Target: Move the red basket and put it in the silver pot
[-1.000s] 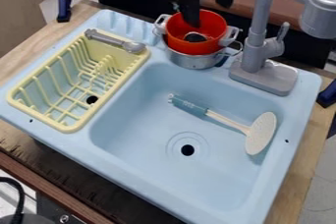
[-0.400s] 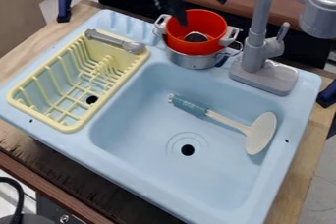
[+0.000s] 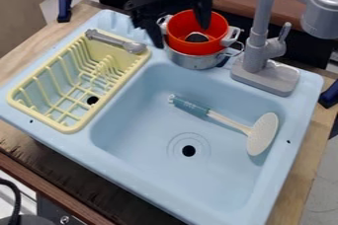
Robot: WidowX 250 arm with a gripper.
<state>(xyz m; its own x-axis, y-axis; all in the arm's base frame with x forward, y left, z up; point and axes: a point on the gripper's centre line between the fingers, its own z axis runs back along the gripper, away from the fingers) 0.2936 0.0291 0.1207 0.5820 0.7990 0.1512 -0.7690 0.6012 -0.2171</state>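
Lower and farther left in the camera view than in the previous frame, the gripper (image 3: 180, 32) has come down over the red basket (image 3: 191, 47), while the basket and the silver pot (image 3: 191, 61) have kept their places. Its 2 fingers are spread apart with a wide gap between them, so it is released, with nothing clasped. From this angle, 1 finger hangs past the basket's left side, beside the left handle (image 3: 163, 23), and the other hangs over the basket's open top, so the left part of the rim lies between the 2. Whether either finger touches the basket, I cannot tell.

The red basket sits upright in the mouth of the silver pot, most of its red wall showing above the metal. Inside it is 1 small dark round thing (image 3: 196, 37). The pot is at the back edge of the light blue sink (image 3: 142, 167), just left of the gray faucet (image 3: 257, 51).

In the basin, 1 skimmer with a teal grip and a pale round head (image 3: 264, 132) lies at a slant above the drain (image 3: 189, 151). At the left is the yellow dish rack (image 3: 72, 128), with 1 gray utensil (image 3: 113, 41) across its back corner. Around the sink, 2 dark blue clamps (image 3: 64, 5) are fixed at the wooden counter (image 3: 20, 61).
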